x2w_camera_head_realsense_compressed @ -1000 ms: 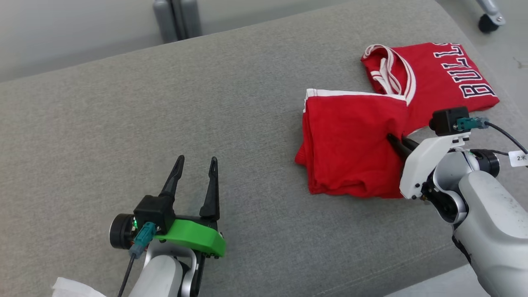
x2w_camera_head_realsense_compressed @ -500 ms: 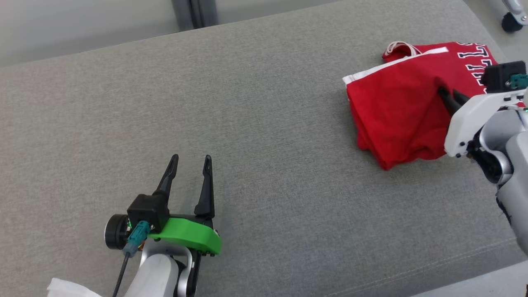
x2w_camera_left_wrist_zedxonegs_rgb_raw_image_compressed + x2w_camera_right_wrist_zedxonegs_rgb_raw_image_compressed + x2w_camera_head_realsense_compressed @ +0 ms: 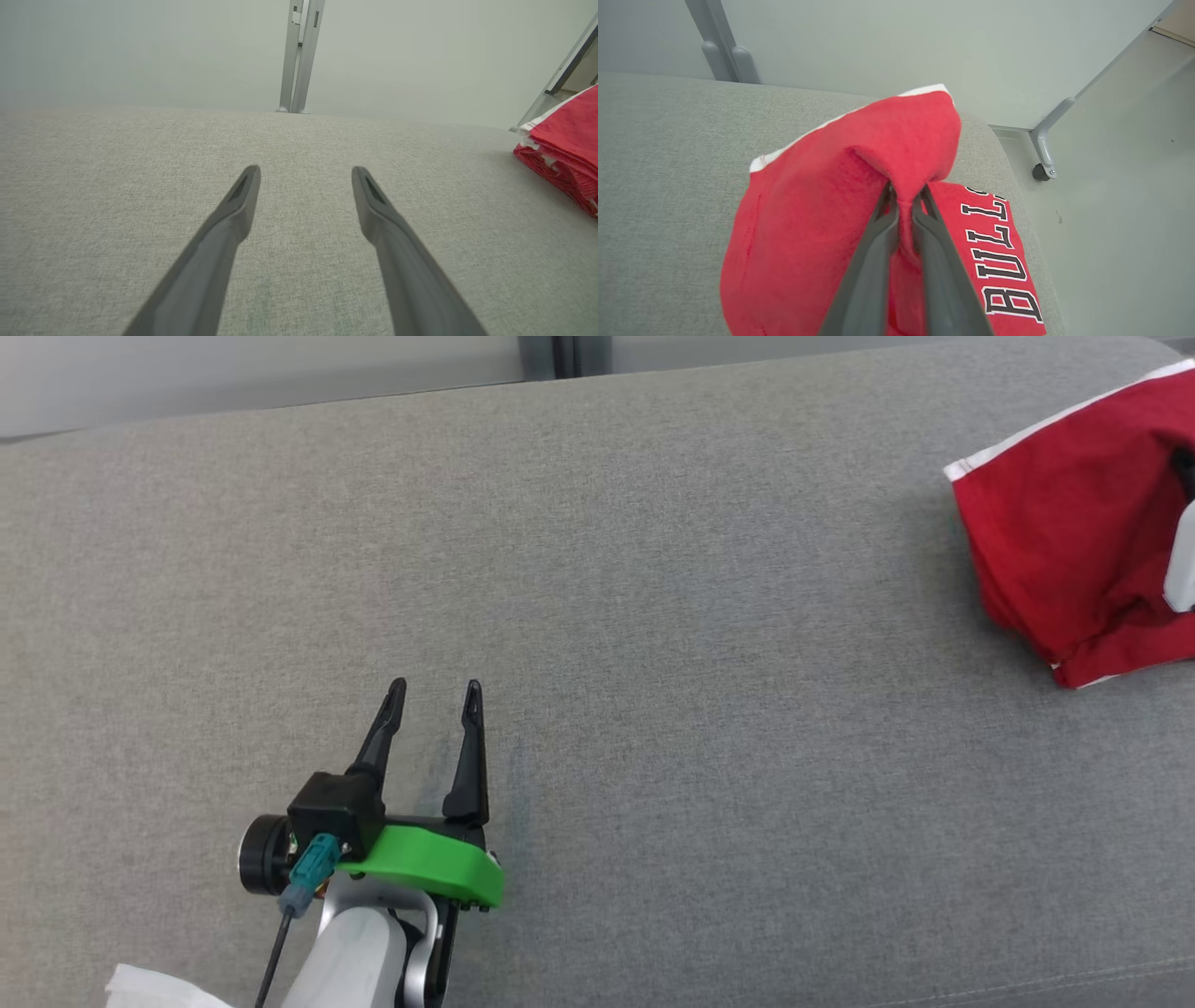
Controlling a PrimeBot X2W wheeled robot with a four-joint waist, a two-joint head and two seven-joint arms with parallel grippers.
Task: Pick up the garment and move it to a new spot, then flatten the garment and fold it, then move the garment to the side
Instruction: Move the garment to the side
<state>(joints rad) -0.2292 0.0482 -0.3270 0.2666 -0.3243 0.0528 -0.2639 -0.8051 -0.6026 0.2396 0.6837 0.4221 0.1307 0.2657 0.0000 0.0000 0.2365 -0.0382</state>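
Note:
The garment is plain red with white trim, at the right edge of the grey cushion. My right gripper is shut on a pinched fold of the garment, lifting it, while a separate lettered jersey lies flat underneath. A sliver of the right gripper's white mount shows at the head view's right edge. My left gripper hovers open over bare cushion at the lower left, far from the cloth. In the left wrist view its fingers are spread, with the garment at the far right.
The grey cushion spans the whole work area, with its far edge at the top. Behind it stand a grey metal post and a pale wall. A wheeled frame leg stands on the floor to the right. White paper peeks in bottom left.
The head camera has turned left, so the garment slid to the right edge of its view. The right gripper has raised its pinched fold and carried it over the lettered jersey. Left gripper unchanged.

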